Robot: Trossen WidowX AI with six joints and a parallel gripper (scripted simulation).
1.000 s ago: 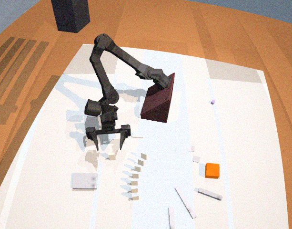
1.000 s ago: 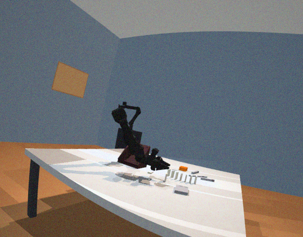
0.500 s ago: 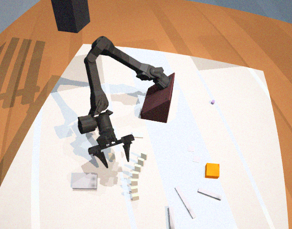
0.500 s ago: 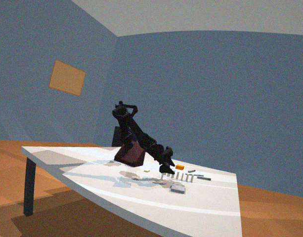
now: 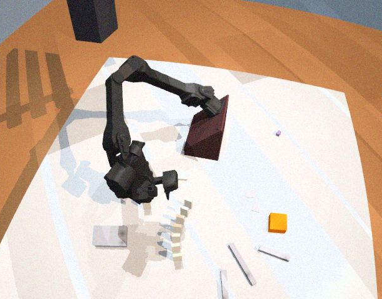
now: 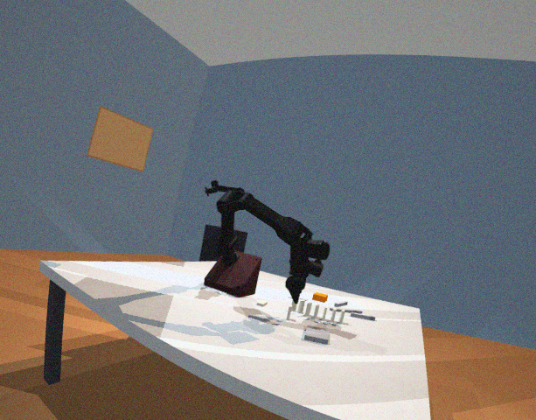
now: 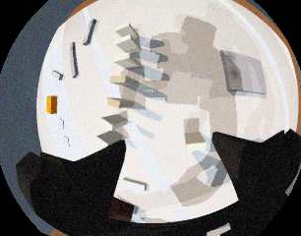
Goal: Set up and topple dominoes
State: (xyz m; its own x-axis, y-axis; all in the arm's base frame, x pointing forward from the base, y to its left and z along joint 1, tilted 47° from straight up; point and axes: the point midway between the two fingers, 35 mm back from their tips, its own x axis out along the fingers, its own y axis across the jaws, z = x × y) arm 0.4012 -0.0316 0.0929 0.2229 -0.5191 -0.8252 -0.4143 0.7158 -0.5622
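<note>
Several pale dominoes stand upright in a slightly curved row; one is the middle domino (image 5: 176, 228) (image 7: 118, 79). A separate domino (image 5: 147, 208) (image 6: 288, 312) (image 7: 195, 138) stands upright to the side of the row, near its arm-side end. Another pale domino (image 5: 182, 179) (image 6: 261, 303) (image 7: 135, 184) lies flat between the row and the robot base. My gripper (image 6: 295, 300) (image 7: 171, 141) is open and empty, pointing down above the table. In the wrist view its left finger overlaps the row's near end and its right finger is beside the separate domino. Contact cannot be told.
A grey flat box (image 5: 109, 235) (image 6: 316, 336) (image 7: 244, 74) lies beyond the separate domino. An orange block (image 5: 277, 222) (image 6: 319, 297) (image 7: 51, 104) and grey bars (image 5: 242, 264) (image 7: 74, 60) lie across the row. A small purple cube (image 5: 278, 132) is farther off. The maroon base (image 5: 205, 138) (image 6: 235, 276) holds the arm.
</note>
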